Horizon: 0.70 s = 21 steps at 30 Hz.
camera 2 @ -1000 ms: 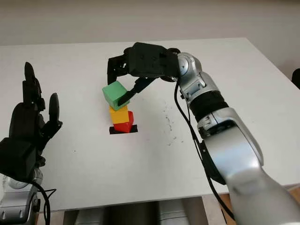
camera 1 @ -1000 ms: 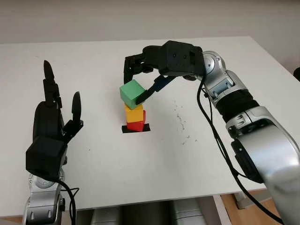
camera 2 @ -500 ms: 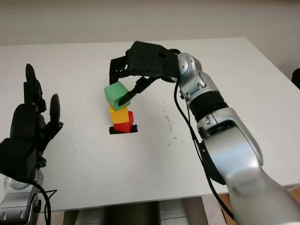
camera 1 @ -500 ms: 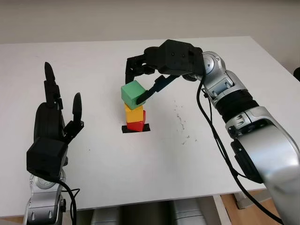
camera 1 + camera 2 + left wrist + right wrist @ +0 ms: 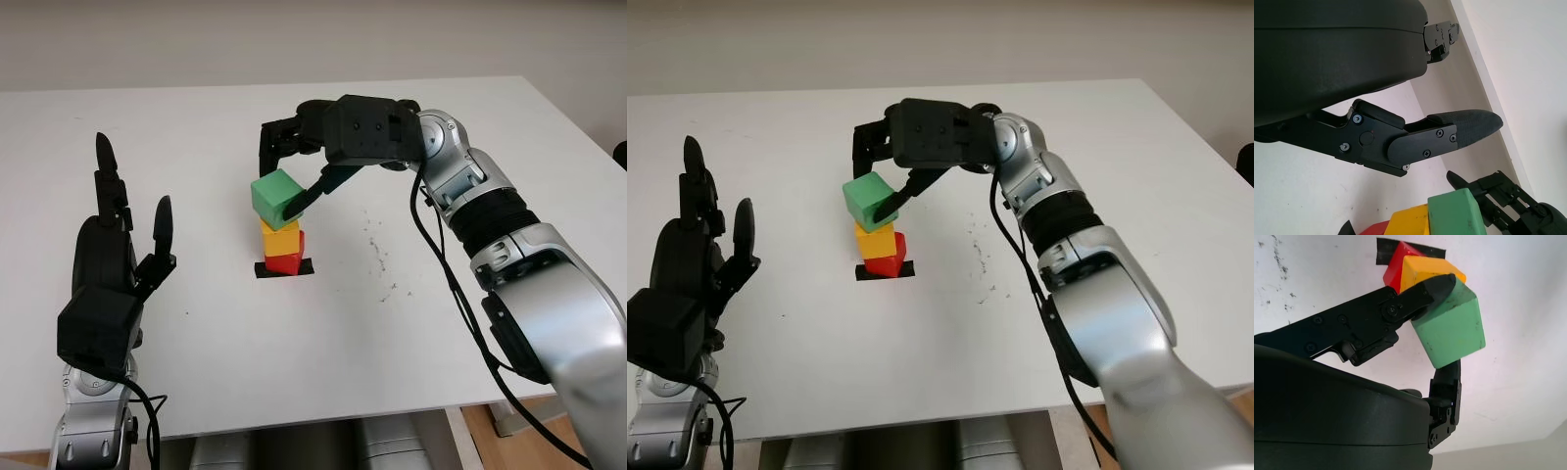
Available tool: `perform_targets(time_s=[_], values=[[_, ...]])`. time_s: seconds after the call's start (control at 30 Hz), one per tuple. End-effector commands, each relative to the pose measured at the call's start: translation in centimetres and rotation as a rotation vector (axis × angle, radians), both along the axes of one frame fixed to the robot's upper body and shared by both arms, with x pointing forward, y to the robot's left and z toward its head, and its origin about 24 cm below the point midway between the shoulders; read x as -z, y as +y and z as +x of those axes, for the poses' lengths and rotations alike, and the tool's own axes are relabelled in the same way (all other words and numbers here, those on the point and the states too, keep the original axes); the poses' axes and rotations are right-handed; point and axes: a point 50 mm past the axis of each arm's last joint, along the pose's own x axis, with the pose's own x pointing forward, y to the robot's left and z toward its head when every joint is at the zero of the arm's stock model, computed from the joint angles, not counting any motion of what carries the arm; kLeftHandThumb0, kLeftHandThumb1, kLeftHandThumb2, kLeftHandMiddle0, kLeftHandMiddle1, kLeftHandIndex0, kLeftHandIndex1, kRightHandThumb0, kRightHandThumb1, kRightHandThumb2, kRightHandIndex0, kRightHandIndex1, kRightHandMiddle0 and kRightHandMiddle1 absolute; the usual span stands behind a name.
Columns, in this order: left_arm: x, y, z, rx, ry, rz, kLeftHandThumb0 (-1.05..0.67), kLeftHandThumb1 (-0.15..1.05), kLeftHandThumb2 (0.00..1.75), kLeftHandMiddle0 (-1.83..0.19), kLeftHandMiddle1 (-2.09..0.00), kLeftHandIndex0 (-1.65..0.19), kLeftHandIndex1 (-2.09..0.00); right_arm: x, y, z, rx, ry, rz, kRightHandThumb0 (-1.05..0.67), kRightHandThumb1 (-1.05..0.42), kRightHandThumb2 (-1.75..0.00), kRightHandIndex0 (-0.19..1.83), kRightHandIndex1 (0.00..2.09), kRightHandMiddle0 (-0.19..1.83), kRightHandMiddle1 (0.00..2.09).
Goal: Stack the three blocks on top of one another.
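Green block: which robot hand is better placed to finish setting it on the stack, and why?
The right robot hand. It already grips the green block directly over the yellow block and red block. The left robot hand is open, off to the side.

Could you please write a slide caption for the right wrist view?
Right robot hand holds the green block over the yellow block and red block.

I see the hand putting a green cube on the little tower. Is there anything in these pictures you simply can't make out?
- Whether the green block already sits on the yellow block: in the eye views the block itself hides most of the yellow one's top.
- The red block: partly hidden under the yellow one.
- The black mark under the tower: its middle is covered.
- The left hand, open at the table's left: its palm faces away.
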Motion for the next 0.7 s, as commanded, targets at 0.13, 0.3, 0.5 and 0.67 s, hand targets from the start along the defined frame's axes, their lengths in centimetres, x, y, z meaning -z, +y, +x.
perform_targets(time_s=[0.13,0.3,0.5,0.67], values=[[-0.3,-0.2,-0.1,0.007,-0.011,-0.002,-0.80,1.05,0.64,0.19,0.00,0.19,0.00,-0.5,-0.3,0.0,-0.002,-0.016,0.001,-0.75,-0.93,-0.06,0.03,0.03,0.02,0.31],[-0.2,-0.2,-0.1,0.008,-0.010,0.001,-0.80,1.05,0.64,0.19,0.00,0.19,0.00,-1.2,-0.6,-0.2,-0.011,-0.004,0.047,-0.77,-0.93,-0.05,-0.11,0.00,-0.13,0.08],[-0.2,-0.1,-0.1,0.004,-0.005,0.024,-0.79,1.05,0.66,0.19,0.00,0.19,0.00,-2.8,-1.1,-0.6,-0.020,-0.018,0.118,-0.77,-0.92,-0.05,-0.19,0.00,-0.19,0.00],[-0.1,0.0,0.0,0.007,-0.010,0.010,-0.80,1.05,0.65,0.19,0.00,0.19,0.00,-4.1,-2.1,-1.0,-0.001,-0.036,0.170,-0.80,-0.91,-0.05,-0.19,0.00,-0.19,0.00]])
